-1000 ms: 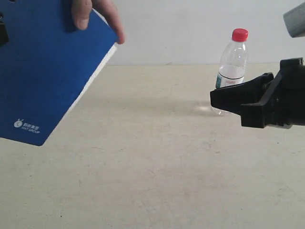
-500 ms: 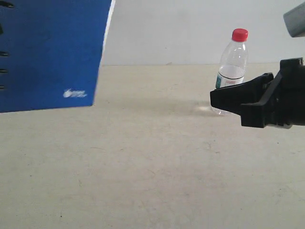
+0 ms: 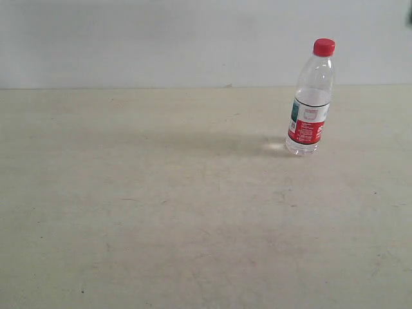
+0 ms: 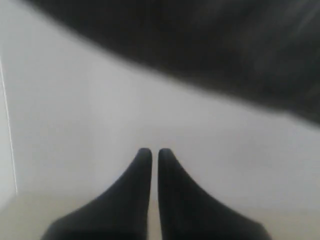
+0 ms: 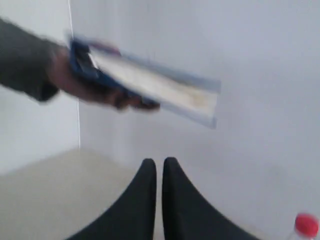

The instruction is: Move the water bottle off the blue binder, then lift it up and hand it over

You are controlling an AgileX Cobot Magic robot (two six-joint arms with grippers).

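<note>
The water bottle [image 3: 310, 100] stands upright on the beige table at the right of the exterior view, red cap on top; its cap [image 5: 306, 223] also peeks into a corner of the right wrist view. A person's hand [image 5: 92, 87] holds the blue binder [image 5: 150, 82] in the air in front of the white wall, blurred. No binder and no gripper show in the exterior view. My left gripper [image 4: 151, 152] is shut with nothing in it, pointing at the wall. My right gripper [image 5: 159, 162] is likewise shut and holds nothing, well away from the bottle.
The beige table [image 3: 161, 212] stretches out to the left of and in front of the bottle. A white wall [image 3: 161, 38] rises behind it. A dark blurred shape [image 4: 225, 45] crosses part of the left wrist view.
The blue binder has left the exterior view at the upper left. The right gripper, which stood in front of the bottle at the right, has withdrawn out of that view. The bottle stayed put.
</note>
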